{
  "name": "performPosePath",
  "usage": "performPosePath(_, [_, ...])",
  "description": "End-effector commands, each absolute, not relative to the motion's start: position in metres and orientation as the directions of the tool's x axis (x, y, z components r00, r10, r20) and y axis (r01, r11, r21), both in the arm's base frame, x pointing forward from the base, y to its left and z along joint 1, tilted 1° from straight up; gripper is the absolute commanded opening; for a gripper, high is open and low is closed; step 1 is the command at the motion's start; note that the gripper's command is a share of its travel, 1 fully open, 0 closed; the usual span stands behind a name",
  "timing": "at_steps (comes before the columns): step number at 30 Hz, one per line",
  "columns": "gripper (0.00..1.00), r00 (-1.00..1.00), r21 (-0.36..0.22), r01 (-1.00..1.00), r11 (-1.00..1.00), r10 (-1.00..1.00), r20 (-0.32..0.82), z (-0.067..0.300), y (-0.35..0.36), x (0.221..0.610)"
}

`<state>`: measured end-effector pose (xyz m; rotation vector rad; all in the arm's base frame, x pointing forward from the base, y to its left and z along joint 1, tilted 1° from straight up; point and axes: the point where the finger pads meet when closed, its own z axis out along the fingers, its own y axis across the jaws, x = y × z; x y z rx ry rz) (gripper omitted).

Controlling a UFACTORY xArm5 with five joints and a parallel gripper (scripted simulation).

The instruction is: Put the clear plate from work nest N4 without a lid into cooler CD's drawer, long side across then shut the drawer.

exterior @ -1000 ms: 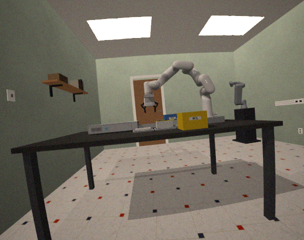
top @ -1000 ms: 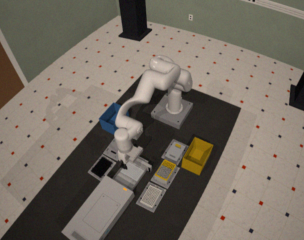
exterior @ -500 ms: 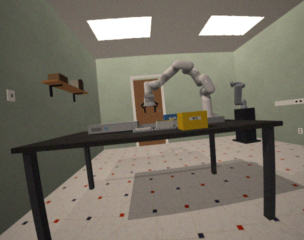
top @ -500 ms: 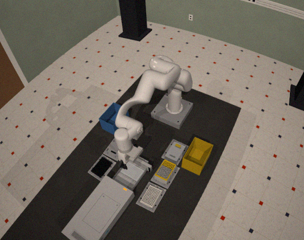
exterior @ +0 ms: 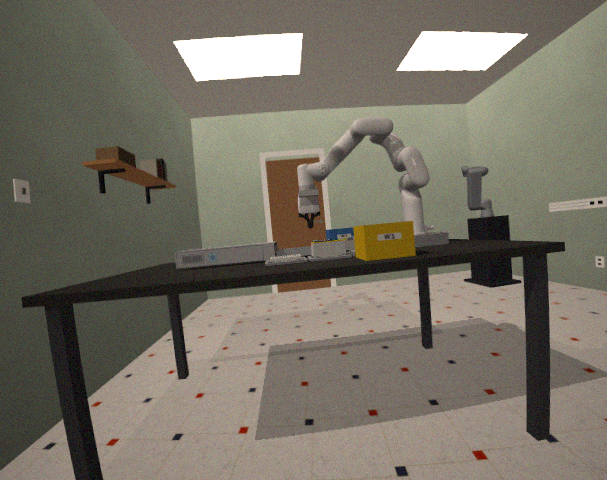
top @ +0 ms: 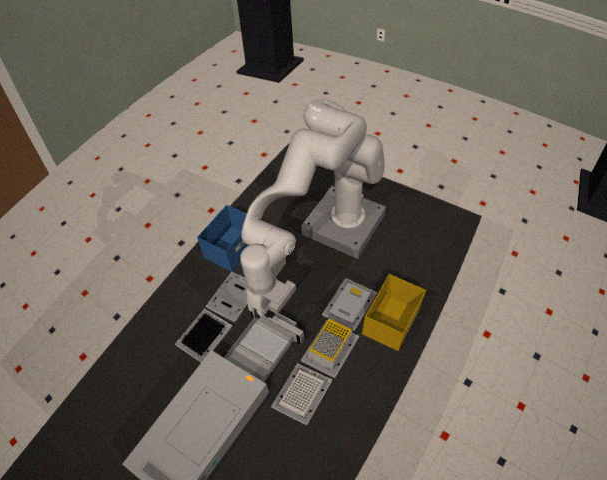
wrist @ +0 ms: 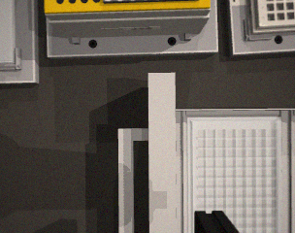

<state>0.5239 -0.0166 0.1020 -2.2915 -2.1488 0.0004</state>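
Observation:
The clear plate [top: 264, 342] [wrist: 232, 167] lies flat in the open drawer [top: 239, 356] [wrist: 284, 170] of the grey cooler CD [top: 200, 418] [exterior: 223, 254]. Its long side runs across the drawer. The cooler's lamp [top: 249, 378] glows orange. The drawer's pale front bar [top: 289, 329] [wrist: 162, 146] faces the robot base. My gripper [top: 256, 311] [exterior: 309, 223] [wrist: 213, 220] is shut on nothing. It hangs above the drawer's front end, over the near edge of the plate. An empty grey nest [top: 230, 300] lies just left of the gripper, partly hidden by the arm.
Around the drawer are a nest with a black plate [top: 204, 333], a yellow tip box [top: 330, 339] [wrist: 128, 5], a white well plate [top: 302, 393] [wrist: 283, 10] and a grey lidded nest [top: 349, 302]. A yellow bin [top: 393, 310] [exterior: 385, 240] and a blue bin [top: 221, 242] stand further out.

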Motion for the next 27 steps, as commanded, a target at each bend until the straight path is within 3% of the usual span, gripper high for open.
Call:
performPosePath(1, [0.00, 0.064, 0.012, 0.998, -0.064, 0.998, -0.011, 0.102, -0.015, 0.506])
performPosePath(18, [0.00, 0.064, 0.012, 0.998, -0.064, 0.998, -0.011, 0.089, -0.011, 0.432])
performPosePath(27, [0.00, 0.064, 0.012, 0.998, -0.064, 0.998, -0.011, 0.089, -0.011, 0.431])
